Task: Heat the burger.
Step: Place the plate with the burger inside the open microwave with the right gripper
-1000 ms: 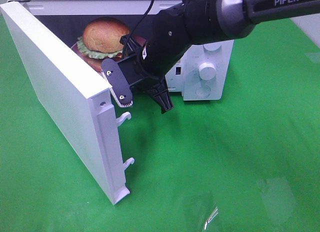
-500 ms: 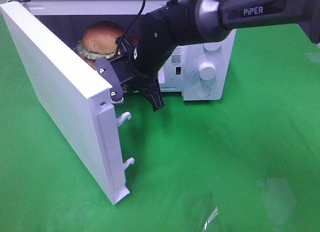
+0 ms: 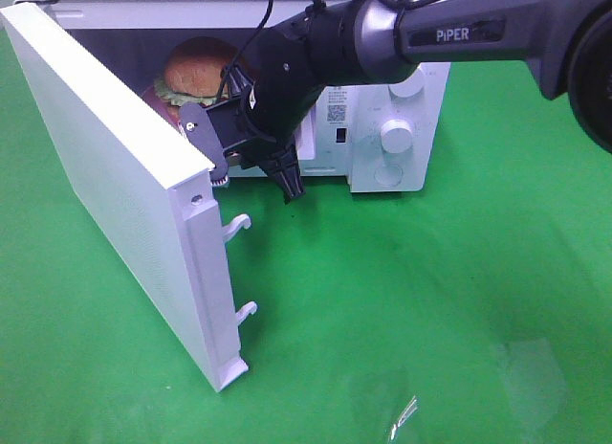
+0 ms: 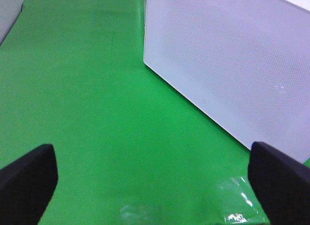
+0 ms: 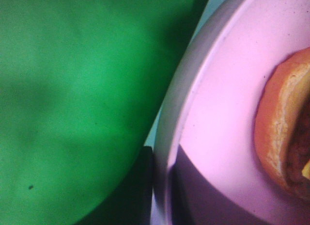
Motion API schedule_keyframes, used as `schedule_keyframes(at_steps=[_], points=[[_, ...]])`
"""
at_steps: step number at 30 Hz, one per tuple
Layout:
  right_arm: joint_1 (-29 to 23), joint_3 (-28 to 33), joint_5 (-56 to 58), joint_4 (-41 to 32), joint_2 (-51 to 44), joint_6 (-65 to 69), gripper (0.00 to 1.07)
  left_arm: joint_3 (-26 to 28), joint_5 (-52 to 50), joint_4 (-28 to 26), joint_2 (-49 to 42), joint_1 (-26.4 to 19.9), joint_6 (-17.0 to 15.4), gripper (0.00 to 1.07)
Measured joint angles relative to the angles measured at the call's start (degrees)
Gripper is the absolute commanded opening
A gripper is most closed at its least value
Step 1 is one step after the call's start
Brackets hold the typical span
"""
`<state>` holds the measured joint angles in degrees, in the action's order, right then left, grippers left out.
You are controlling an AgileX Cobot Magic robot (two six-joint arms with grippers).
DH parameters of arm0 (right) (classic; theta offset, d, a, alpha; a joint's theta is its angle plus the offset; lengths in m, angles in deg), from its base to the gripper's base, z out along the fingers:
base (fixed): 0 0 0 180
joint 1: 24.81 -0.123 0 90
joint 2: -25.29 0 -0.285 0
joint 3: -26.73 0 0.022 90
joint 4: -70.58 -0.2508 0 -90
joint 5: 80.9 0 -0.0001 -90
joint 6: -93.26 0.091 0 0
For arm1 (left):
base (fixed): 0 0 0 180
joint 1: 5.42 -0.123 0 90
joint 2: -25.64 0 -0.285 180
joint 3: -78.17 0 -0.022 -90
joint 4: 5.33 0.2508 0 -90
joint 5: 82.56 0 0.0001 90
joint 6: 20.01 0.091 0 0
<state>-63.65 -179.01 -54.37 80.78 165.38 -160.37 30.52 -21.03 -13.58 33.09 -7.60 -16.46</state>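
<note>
The burger [image 3: 196, 69] sits on a pink plate [image 3: 159, 93] inside the open white microwave [image 3: 402, 90]. My right gripper [image 3: 194, 125] reaches into the oven's mouth and is shut on the plate's near rim. The right wrist view shows the plate [image 5: 227, 84] close up, the burger's bun edge [image 5: 283, 123] on it, and a dark finger [image 5: 140, 186] clamped at the rim. My left gripper [image 4: 155, 186] is open over the green cloth with nothing between its black fingertips, facing the outer face of the microwave door [image 4: 232, 65]. It is out of the exterior view.
The microwave door [image 3: 124, 186] stands swung wide toward the front left, its two latch hooks [image 3: 239, 224] jutting out. Knobs [image 3: 395, 135] are on the oven's right panel. Green cloth [image 3: 430, 300] covers the table all around.
My right arm has pushed left and deeper toward the oven, carrying the plate and burger further inside. The left gripper shows no change.
</note>
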Motion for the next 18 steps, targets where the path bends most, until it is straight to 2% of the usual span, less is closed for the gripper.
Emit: schedule_keyframes(at_steps=[11, 17, 18], points=[[0.3, -2.6, -0.4, 1.1, 1.8, 1.3, 0.06, 0.0, 0.0, 0.0, 0.0, 0.0, 0.0, 1.00], [0.6, -2.8, -1.0, 1.1, 1.8, 3.7, 0.15, 0.0, 0.0, 0.0, 0.0, 0.0, 0.0, 1.00], [0.6, -2.9, -1.1, 1.3, 1.8, 4.0, 0.19, 0.0, 0.0, 0.0, 0.0, 0.0, 0.0, 1.00]])
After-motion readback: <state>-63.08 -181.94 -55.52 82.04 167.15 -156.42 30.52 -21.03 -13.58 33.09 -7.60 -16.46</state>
